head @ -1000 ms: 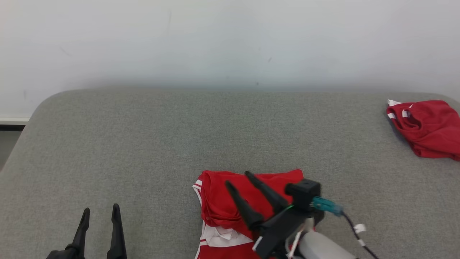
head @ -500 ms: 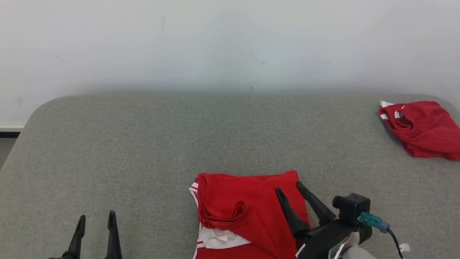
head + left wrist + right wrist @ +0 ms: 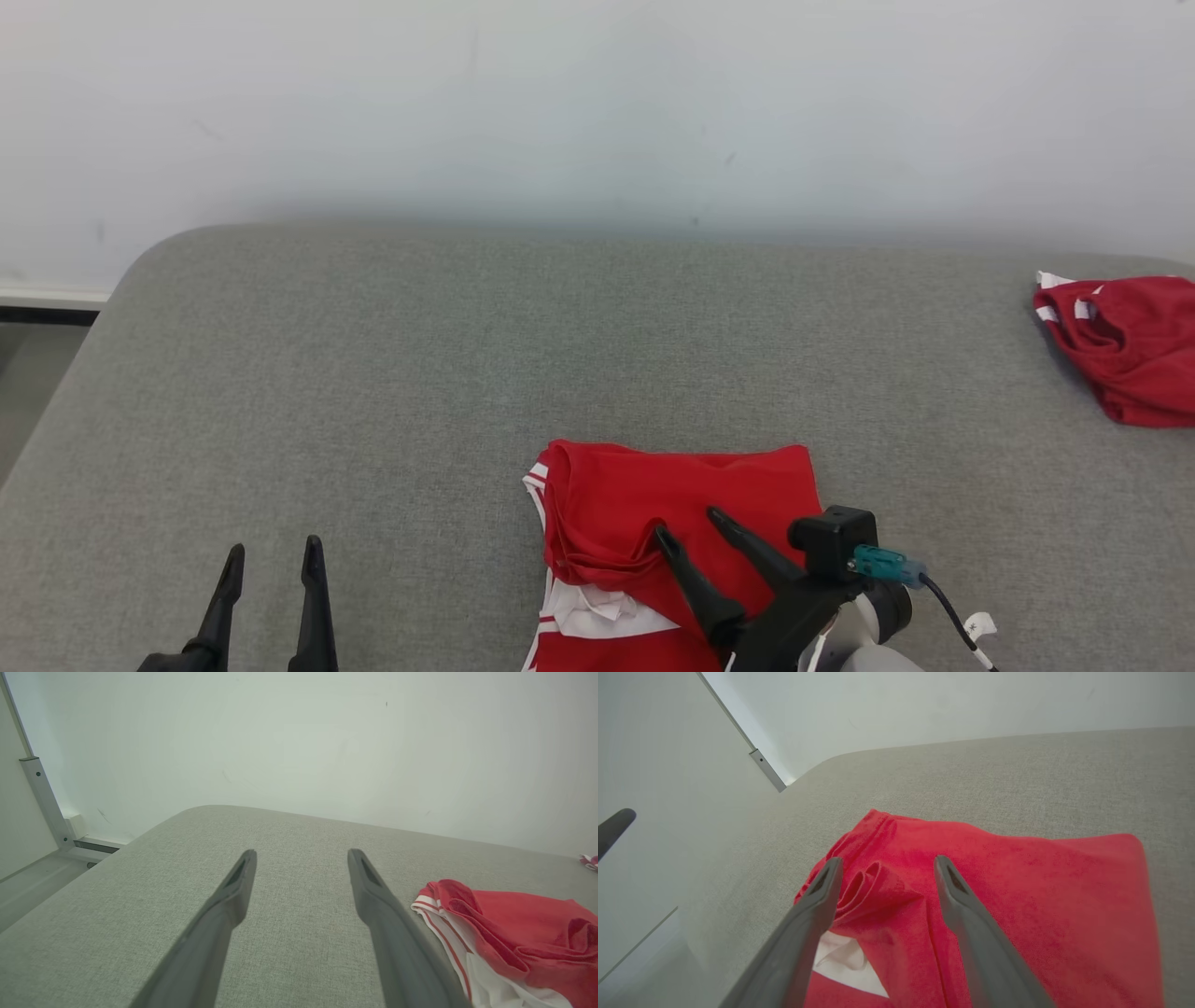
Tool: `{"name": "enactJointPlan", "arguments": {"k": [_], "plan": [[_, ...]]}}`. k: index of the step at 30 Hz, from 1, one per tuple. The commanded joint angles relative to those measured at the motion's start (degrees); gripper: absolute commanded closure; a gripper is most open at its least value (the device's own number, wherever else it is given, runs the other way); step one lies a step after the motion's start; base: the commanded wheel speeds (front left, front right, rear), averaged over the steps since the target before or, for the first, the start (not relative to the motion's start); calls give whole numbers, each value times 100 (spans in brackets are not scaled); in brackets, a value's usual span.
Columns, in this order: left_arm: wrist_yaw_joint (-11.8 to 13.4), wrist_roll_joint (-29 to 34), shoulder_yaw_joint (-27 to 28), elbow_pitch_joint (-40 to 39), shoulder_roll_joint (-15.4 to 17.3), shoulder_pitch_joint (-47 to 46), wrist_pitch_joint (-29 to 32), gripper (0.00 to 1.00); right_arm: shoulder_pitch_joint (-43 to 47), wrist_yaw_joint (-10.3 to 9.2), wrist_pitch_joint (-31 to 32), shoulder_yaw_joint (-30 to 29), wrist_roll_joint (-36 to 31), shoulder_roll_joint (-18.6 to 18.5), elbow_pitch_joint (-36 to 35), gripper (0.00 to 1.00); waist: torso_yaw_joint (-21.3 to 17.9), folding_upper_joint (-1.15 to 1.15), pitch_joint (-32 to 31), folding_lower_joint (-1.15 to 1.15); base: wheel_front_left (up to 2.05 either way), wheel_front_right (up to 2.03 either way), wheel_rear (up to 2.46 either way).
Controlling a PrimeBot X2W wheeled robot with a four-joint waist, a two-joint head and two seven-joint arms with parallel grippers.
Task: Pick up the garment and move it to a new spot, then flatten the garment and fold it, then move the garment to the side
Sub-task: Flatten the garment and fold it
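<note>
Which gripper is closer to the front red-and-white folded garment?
Right. The right gripper hangs open over the bunched fold of the red-and-white garment; the left gripper is open, off to its left over the grey padding.

I see the red garment [image 3: 653,485] from above through the head camera, facing the wall [image 3: 597,112]. My right wrist camera [image 3: 829,541] sits close over it; my left wrist camera views it sidelong, farther off.

Garment [image 3: 672,490] is soft matt red cloth with white trim, cushioned top [image 3: 420,373] is coarse grey woven fabric, right gripper [image 3: 887,860] fingers [image 3: 971,933] look like matt dark plastic.
</note>
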Motion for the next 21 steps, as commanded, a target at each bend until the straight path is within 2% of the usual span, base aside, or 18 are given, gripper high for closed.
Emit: {"name": "enactJointPlan", "arguments": {"k": [1, 2, 3, 5, 6, 13, 21], "plan": [[-7, -37, -7, -3, -7, -66, -18, 0, -60, -17, 22, 16, -25, 51, 57, 0, 53, 0, 46, 0, 0, 0, 0], [-8, -52, -14, -6, -8, -73, -18, 0, -102, -17, 41, 22, -50, 66, 123, 29, 70, 0, 63, 0, 0, 0, 0], [-8, -67, -18, -9, -8, -73, -18, 0, -138, -17, 68, 42, -64, 83, 202, 51, 80, 0, 77, 0, 0, 0, 0], [-8, -84, -14, -11, -7, -70, -18, 0, -200, -17, 109, 89, -79, 141, 344, 87, 91, 0, 97, 0, 0, 0, 0], [-8, -83, -15, -10, -8, -71, -18, 0, -236, -17, 116, 119, -85, 170, 405, 100, 96, 0, 105, 0, 0, 0, 0], [-9, -86, -2, 15, -8, -83, -18, 0, -367, -17, -51, 283, 13, 307, 527, 100, 118, 0, 94, 0, 0, 0, 0], [-9, -111, 11, -13, -8, -11, -18, 0, 100, -17, -28, 576, 282, 274, -195, 100, 95, 0, 62, 0, 0, 0, 0]]}}
